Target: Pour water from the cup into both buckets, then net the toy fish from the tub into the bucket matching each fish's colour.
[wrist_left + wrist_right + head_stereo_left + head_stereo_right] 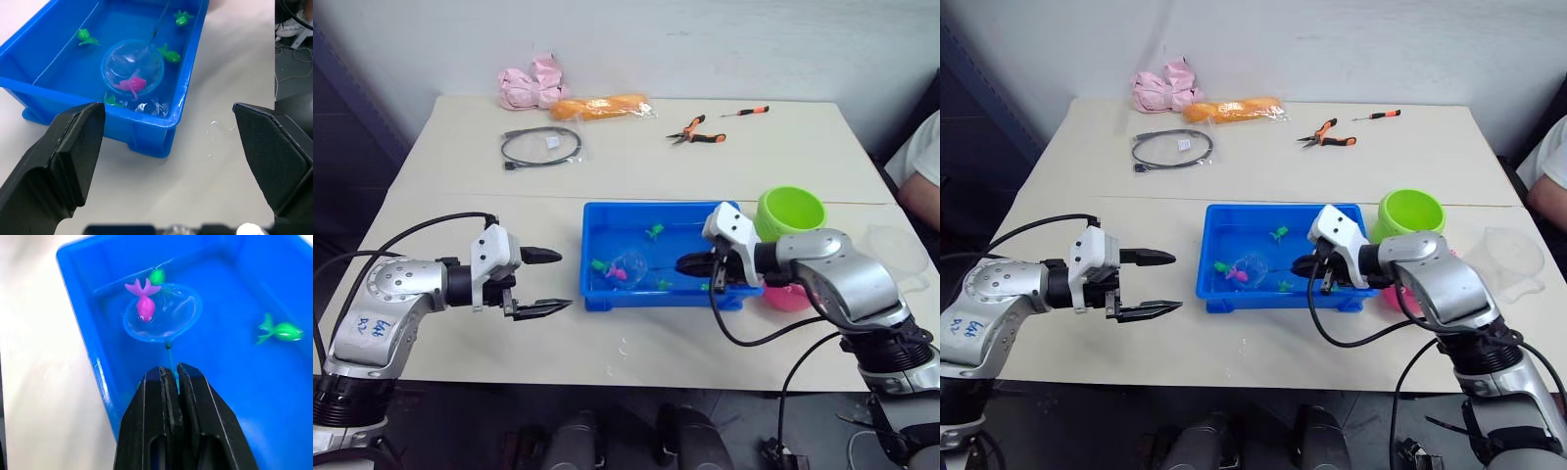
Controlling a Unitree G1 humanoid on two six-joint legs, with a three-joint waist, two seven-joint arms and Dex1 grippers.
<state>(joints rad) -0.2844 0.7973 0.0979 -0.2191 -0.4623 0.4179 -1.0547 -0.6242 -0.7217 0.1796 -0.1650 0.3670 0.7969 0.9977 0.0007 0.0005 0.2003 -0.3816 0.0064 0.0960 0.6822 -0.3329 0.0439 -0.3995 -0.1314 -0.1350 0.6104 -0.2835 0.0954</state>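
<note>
pink fish (pixel 145 307) in net (pixel 163 313), seemingly submerged

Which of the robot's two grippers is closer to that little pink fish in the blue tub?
The right gripper. Its jaws are shut on the handle of the round blue-rimmed net holding the pink toy fish. The left gripper hovers open outside the blue plastic tub, over the table.

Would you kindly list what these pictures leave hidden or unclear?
- Pink bucket: head views, mostly behind the right arm; contents unseen.
- Green bucket: water level not visible from this angle.
- Cup: faint, cannot tell whether empty.
- Net handle: mostly hidden inside the right tool.
</note>
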